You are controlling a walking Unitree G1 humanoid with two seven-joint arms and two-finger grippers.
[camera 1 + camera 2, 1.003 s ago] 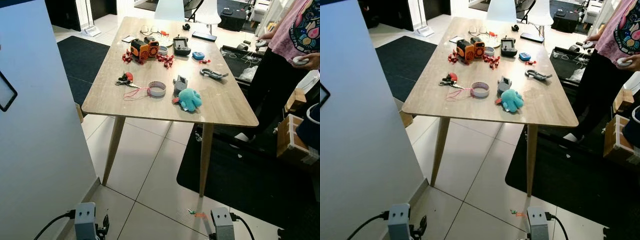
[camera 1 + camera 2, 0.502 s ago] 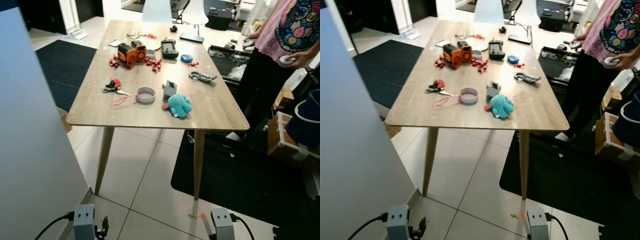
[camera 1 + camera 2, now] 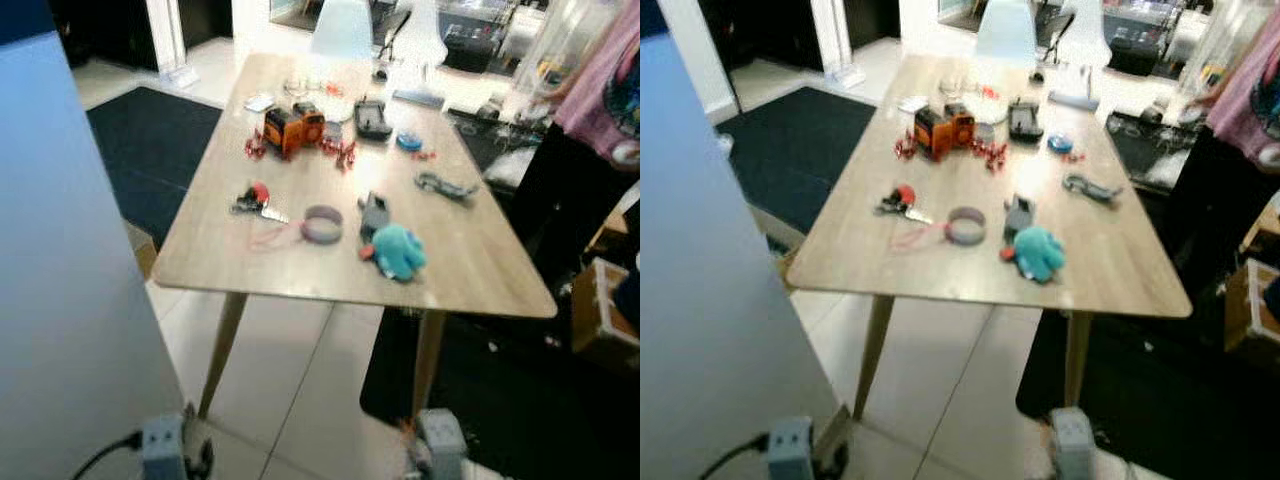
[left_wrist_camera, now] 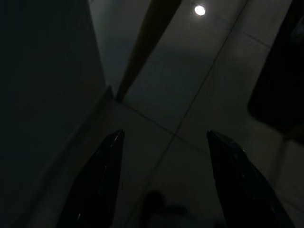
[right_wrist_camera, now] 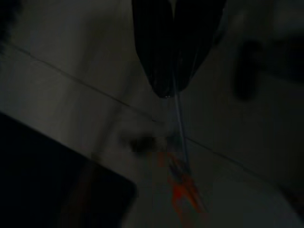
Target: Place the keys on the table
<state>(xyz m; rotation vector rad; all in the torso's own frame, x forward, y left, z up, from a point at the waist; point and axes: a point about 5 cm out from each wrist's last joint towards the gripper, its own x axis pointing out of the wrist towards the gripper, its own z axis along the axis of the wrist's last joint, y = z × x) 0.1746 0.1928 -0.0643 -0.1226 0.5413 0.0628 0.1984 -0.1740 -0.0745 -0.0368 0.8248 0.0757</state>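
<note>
In the right wrist view my right gripper (image 5: 173, 89) is shut on a thin cord (image 5: 179, 118). Blurred orange-red keys (image 5: 183, 190) dangle from that cord above the tiled floor. My left gripper (image 4: 165, 136) is open with nothing between its fingers, low over the floor beside a table leg (image 4: 147, 42). Both arms hang low; the right arm (image 3: 440, 440) and left arm (image 3: 163, 445) sit at the bottom of the eye views. The wooden table (image 3: 470, 265) stands ahead of me and carries several small items.
On the table lie another key bunch with a red fob (image 3: 255, 197), a tape ring (image 3: 322, 224), a teal plush (image 3: 398, 250) and an orange toy (image 3: 293, 127). A pale wall panel (image 3: 70, 260) is close on my left. A person (image 3: 600, 100) stands right of the table, near a cardboard box (image 3: 605, 315).
The whole picture has shifted and blurred, so the camera moved; the table looks slightly nearer. Both arms still hang low.
</note>
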